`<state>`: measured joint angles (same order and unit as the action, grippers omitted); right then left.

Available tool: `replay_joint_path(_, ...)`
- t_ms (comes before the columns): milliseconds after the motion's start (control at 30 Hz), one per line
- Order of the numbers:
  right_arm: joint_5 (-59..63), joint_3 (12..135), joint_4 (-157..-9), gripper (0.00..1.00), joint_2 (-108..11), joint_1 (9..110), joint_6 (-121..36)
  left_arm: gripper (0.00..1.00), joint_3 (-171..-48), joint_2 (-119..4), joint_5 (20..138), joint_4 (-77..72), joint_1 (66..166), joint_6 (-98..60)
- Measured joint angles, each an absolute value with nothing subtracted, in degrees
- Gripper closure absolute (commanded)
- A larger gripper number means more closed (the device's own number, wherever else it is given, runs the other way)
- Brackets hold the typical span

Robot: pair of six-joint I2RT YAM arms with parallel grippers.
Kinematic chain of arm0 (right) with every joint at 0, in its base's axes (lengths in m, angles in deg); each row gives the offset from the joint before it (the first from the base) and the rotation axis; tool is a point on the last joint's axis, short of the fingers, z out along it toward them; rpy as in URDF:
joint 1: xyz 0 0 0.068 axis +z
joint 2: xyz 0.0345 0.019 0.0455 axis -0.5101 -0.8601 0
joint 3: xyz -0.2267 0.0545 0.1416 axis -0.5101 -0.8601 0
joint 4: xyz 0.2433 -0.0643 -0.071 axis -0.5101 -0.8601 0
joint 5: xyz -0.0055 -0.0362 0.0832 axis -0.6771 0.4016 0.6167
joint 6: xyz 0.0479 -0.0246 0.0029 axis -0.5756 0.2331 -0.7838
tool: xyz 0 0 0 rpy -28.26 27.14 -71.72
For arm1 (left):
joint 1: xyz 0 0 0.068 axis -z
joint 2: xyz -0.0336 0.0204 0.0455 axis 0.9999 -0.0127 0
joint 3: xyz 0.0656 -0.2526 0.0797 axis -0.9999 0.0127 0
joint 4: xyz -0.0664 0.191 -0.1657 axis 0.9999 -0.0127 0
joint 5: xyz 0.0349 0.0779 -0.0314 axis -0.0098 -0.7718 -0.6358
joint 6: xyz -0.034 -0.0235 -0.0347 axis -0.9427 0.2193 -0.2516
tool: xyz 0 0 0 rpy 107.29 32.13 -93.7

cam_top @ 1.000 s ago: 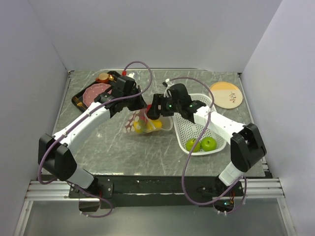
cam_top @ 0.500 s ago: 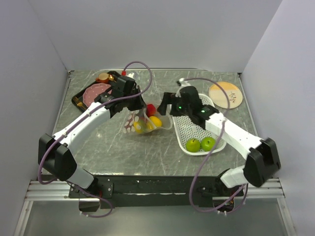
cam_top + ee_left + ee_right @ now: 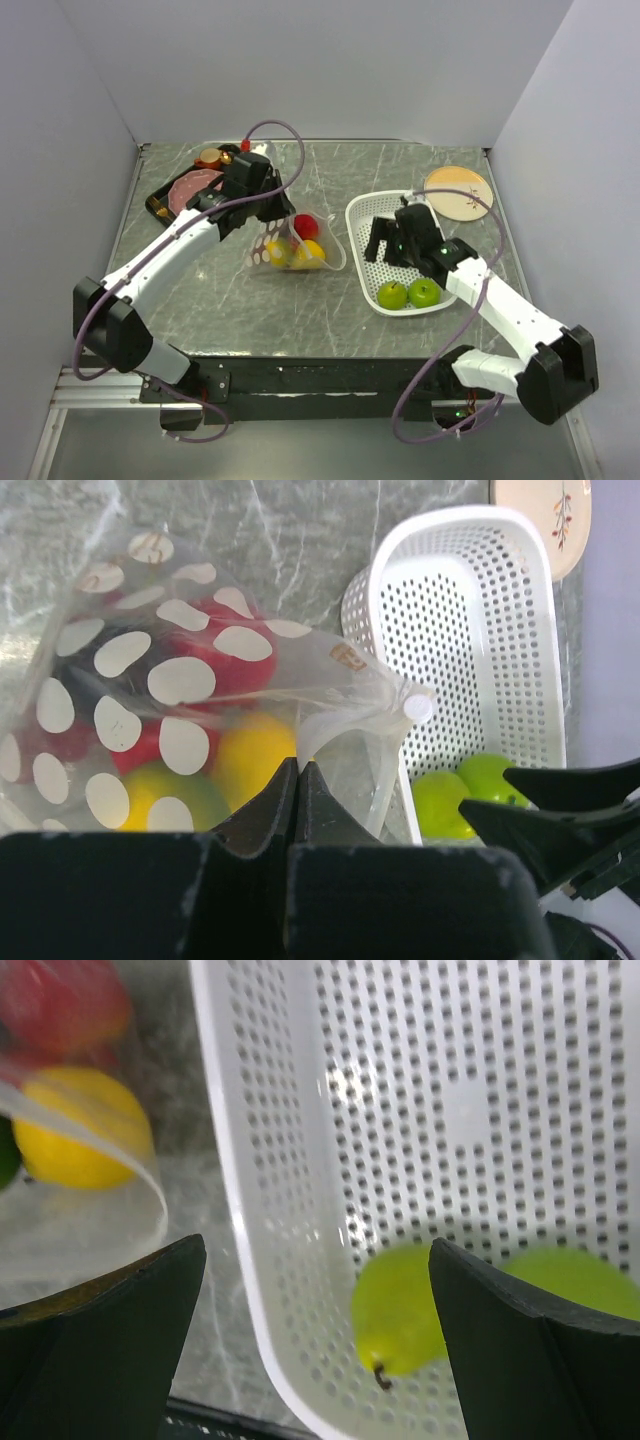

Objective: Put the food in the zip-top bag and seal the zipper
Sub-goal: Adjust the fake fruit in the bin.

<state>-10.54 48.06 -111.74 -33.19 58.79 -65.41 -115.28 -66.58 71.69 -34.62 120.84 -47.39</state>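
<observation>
The zip-top bag (image 3: 296,247), clear with white dots, lies left of the basket and holds a red apple (image 3: 235,665), a yellow citrus (image 3: 255,755) and other fruits. My left gripper (image 3: 298,766) is shut on the bag's mouth edge and holds it up. The zipper (image 3: 405,780) curves open beside it. My right gripper (image 3: 316,1250) is open and empty above the basket's left side, in the top view (image 3: 385,240). Two green apples (image 3: 392,294) (image 3: 424,291) lie in the basket's near end. One green apple (image 3: 400,1310) sits between the right fingers' tips, below them.
The white perforated basket (image 3: 352,212) stands right of the bag. A round beige plate (image 3: 458,192) lies at the back right. A black tray (image 3: 160,196) with a pink plate and a small brown piece stands at the back left.
My right gripper has pulled back from the bag's mouth, rightward and nearer, to above the basket. A red apple now lies inside the bag. The left gripper keeps its hold.
</observation>
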Motion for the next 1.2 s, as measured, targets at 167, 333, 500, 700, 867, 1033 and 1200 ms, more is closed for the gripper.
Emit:
replay_joint_path(167, -10.7, 45.5, -116.9, 0.0, -28.6, 60.5, -66.4, 0.99, -114.5, -67.1, 73.7, -34.1, 120.8, -47.5)
replay_joint_path(333, -14.4, 45.7, -121.0, 0.0, -30.6, 63.9, -67.7, 0.99, -114.5, -67.2, 74.3, -34.1, 120.8, -47.4)
replay_joint_path(500, -16.6, 45.1, -122.2, 0.0, -31.4, 65.4, -69.9, 0.99, -114.5, -67.4, 74.4, -34.1, 120.8, -47.4)
replay_joint_path(700, -18.1, 43.4, -121.9, 0.11, -33.5, 65.8, -71.6, 0.99, -114.5, -67.4, 74.7, -34.0, 120.8, -47.4)
replay_joint_path(867, -18.3, 41.1, -121.9, 0.22, -35.4, 66.1, -73.0, 0.99, -114.5, -67.4, 74.6, -34.0, 120.8, -47.4)
replay_joint_path(1033, -19.3, 40.5, -121.0, 0.35, -35.9, 66.1, -74.2, 0.99, -114.4, -67.4, 74.7, -34.0, 120.8, -47.4)
replay_joint_path(1200, -20.4, 41.0, -116.6, 0.53, -38.6, 66.1, -74.5, 0.99, -114.4, -67.4, 74.8, -34.0, 120.8, -47.4)
